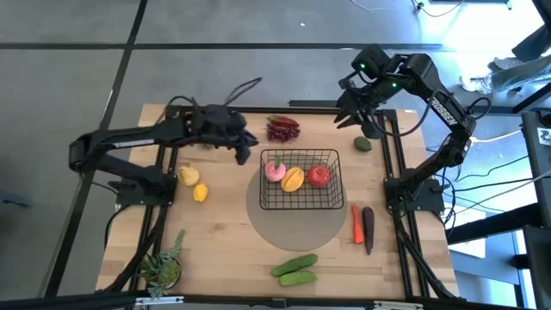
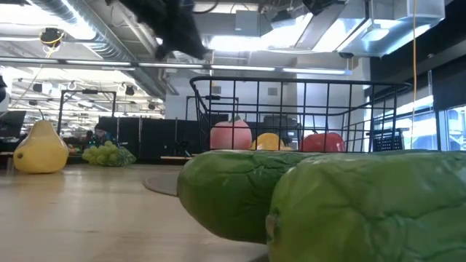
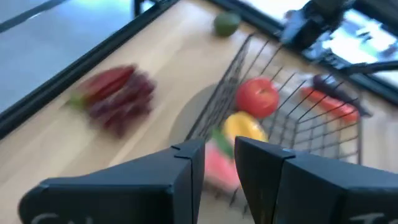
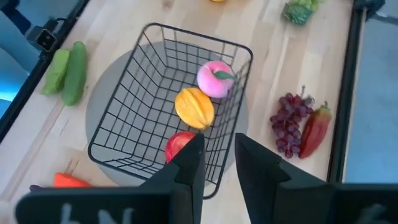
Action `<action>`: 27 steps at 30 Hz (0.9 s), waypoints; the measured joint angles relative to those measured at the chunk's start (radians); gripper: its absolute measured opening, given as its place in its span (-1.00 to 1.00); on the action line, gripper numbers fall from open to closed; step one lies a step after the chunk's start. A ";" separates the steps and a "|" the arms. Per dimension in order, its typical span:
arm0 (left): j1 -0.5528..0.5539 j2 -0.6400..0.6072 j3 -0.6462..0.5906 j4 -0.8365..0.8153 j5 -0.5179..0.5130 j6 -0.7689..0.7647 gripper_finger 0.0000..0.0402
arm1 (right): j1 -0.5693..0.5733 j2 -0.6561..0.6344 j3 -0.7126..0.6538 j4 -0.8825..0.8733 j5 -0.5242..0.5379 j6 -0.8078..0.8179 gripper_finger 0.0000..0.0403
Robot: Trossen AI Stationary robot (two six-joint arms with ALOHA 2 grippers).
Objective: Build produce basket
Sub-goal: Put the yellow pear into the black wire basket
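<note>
Pale wood-plank desk (image 1: 224, 245), grey round mat (image 1: 288, 226) under basket (image 1: 300, 203); grey tiled floor around, office room with ceiling ducts behind. Black wire-mesh basket mid-desk holds pink peach (image 1: 275, 170), yellow-orange mango (image 1: 294, 179), red apple (image 1: 318, 176). Purple grapes (image 1: 281, 131) beyond basket; two bumpy green cucumbers (image 1: 295, 269) near front edge. Left hand (image 1: 244, 152) above basket's left rim, fingers narrow, apparently empty. Right hand (image 1: 348, 119) raised over far right corner, narrow gap, empty.

We lose the cucumbers (image 2: 328, 204) off the low view's 5 o'clock edge; they hide the basket (image 2: 291, 109) base. Left wrist view blurred.
</note>
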 joint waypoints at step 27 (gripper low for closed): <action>-0.048 -0.163 0.001 -0.992 -0.077 -0.774 -0.62 | 0.057 0.000 0.000 0.036 0.077 0.107 -0.59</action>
